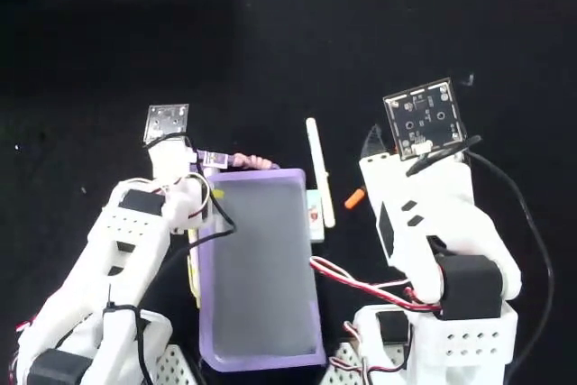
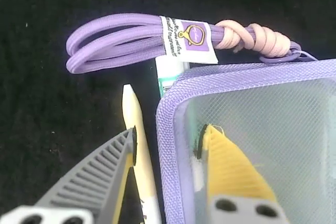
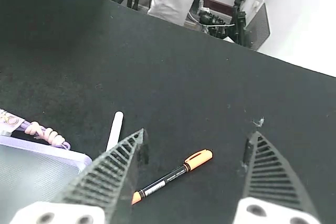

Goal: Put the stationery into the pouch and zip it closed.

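Pouch [image 1: 257, 268] lay flat on the black table [image 1: 108, 60] between the two arm bases, purple trim, grey mesh face up. The left gripper [image 2: 168, 135] sat at its far left corner with jaws open. One finger [image 2: 100, 177] was outside the trim and the yellow-padded one [image 2: 231, 177] over the mesh, so they straddled the pouch edge and a cream stick [image 2: 139, 161] lying along it; gripping nothing. Purple cord [image 2: 121, 40] with a pink coil lay just past that corner. The right gripper [image 3: 198, 135] hung above the table to the pouch's right, jaws wide apart and holding nothing. Orange marker [image 3: 170, 177] lay on the table below it, and the white pen [image 1: 319, 171] was just beside the pouch's far right corner. Couldn't tell whether the zip was open.
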Tool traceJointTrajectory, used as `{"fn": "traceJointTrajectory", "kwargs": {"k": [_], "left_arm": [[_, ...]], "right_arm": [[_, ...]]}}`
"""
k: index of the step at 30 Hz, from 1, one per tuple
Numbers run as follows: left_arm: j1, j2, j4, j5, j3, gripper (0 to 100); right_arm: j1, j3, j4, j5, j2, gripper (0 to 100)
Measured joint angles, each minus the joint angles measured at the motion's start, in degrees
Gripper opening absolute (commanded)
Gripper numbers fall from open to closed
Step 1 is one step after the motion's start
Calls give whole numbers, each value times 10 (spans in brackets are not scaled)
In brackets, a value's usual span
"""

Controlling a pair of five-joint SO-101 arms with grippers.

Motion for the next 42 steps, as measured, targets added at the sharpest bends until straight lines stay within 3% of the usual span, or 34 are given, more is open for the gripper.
{"fn": "traceJointTrajectory", "kwargs": {"k": [4,15,21,30,42], "left_arm": [[14,-5,-18,10,0,210],[22,113,-202,37,-13,210],[-14,194,-204,39,-91,212],[-25,190,-64,40,-154,210],[-32,190,-132,40,-185,214]], "right_arm": [[0,0,0,0,0,293],[0,0,0,0,0,293],[0,8,0,0,0,293],[0,35,-37,0,0,293],[0,35,-38,0,0,293]]}}
